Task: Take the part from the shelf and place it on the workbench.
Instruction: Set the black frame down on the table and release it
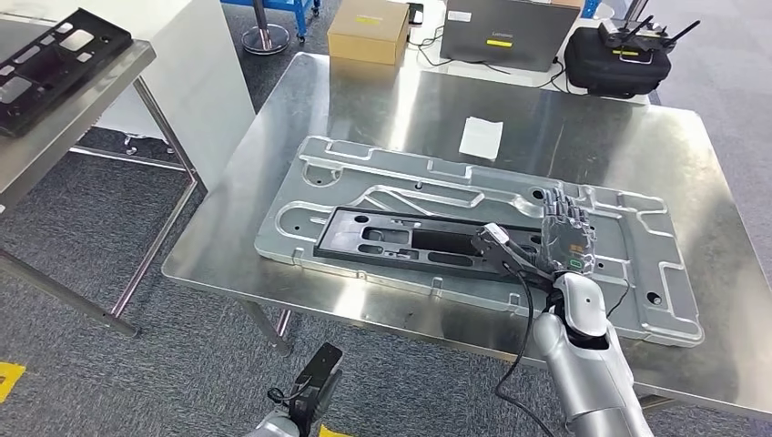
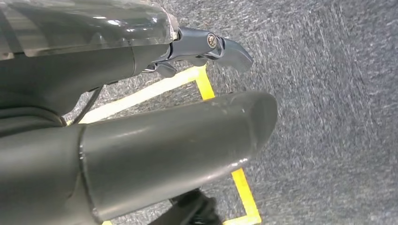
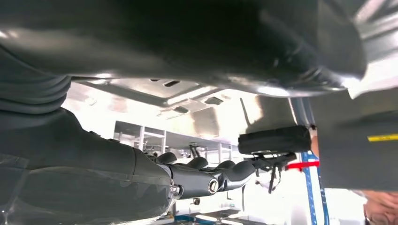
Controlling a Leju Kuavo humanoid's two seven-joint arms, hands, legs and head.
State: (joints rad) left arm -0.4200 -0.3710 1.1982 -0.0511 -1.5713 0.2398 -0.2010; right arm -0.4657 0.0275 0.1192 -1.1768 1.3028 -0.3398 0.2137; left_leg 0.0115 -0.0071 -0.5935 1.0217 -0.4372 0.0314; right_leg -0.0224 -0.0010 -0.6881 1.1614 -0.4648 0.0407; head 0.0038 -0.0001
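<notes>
The part (image 1: 419,241), a flat black plastic panel with cut-outs, lies on the silver tray (image 1: 637,282) in the middle of the steel surface (image 1: 382,109), so by the look of it the placing is done or nearly so. Far left, on the shelf (image 1: 82,109), another black panel (image 1: 55,50) of the same kind lies flat, cut off by the picture's edge; I judge that is the stock from which the parts come. The left hand (image 2: 206,47) hangs low beside the body over grey carpet with yellow floor tape (image 2: 202,84); its fingers look open with nothing in them, though much of it is hidden by its own thumb. At the part's right end the right hand (image 1: 560,241) stands with fingers spread and upright, its thumb reaching toward the panel's edge; whether it touches or pinches that edge I cannot tell. The right wrist view is glare and dark blur, too close to help.
</notes>
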